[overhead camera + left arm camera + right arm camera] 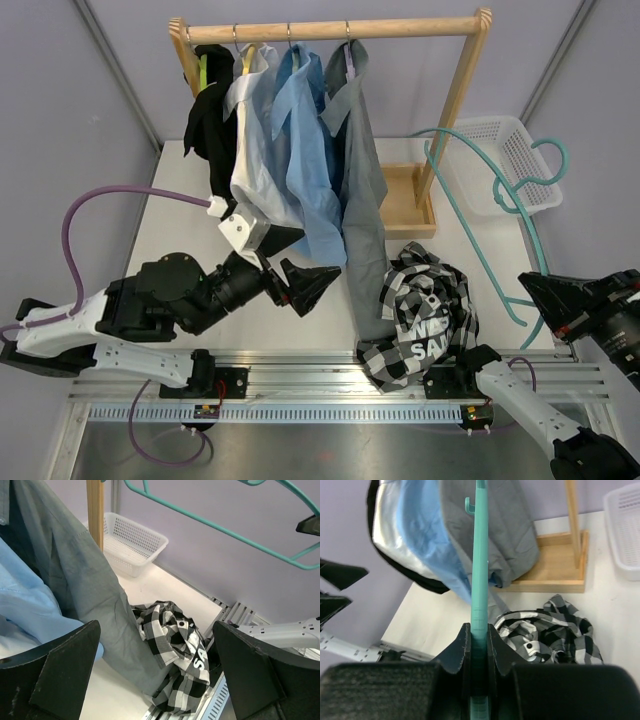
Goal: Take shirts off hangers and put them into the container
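Note:
A black-and-white checked shirt (420,310) (175,650) (550,630) lies crumpled on the table's near edge, off its hanger. My right gripper (527,287) (480,640) is shut on the bare teal hanger (480,555) (225,530), holding it up to the right of that shirt. My left gripper (318,288) (157,665) stands wide open and empty, pointing at the checked shirt from the left. Grey (362,200), light blue (310,150), white (255,150) and black (210,120) shirts hang on the rail. The white lattice container (480,122) (132,545) stands at the back right, nothing visible in it.
The wooden rail (330,30) spans the back, and its base (405,205) sits left of the container. The grey shirt's tail reaches the table between my left gripper and the checked shirt. A metal track (300,385) runs along the near edge.

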### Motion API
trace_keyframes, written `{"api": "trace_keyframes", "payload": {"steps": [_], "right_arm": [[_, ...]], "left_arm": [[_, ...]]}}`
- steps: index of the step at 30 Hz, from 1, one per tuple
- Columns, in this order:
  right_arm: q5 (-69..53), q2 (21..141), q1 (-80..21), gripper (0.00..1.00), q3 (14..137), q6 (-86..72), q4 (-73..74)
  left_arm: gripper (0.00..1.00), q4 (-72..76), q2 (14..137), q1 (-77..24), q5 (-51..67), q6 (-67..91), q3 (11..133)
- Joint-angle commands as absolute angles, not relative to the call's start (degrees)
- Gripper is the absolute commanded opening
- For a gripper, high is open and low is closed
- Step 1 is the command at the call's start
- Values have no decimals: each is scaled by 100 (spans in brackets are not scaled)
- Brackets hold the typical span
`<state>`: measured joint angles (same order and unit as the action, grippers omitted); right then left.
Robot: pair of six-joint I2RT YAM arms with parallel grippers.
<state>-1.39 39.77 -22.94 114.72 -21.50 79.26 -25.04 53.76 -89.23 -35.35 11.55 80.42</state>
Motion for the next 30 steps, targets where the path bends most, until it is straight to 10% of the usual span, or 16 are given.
{"api": "trace_keyframes", "payload": {"steps": [1,12,30], "right_arm": [[606,4166,-2311,0,11173,-2224,8139],[439,5158,-2320,0,10151,-1943,6409],[422,7417,-2312,0,12040,-1099,5976]], "left_arm": [[99,-2355,5151,-8956,-3762,1380,8025],[99,-2461,4878,-8956,-3964,1758,7489],[99,-2320,4509,-8965,-4289,1916,6645]]}}
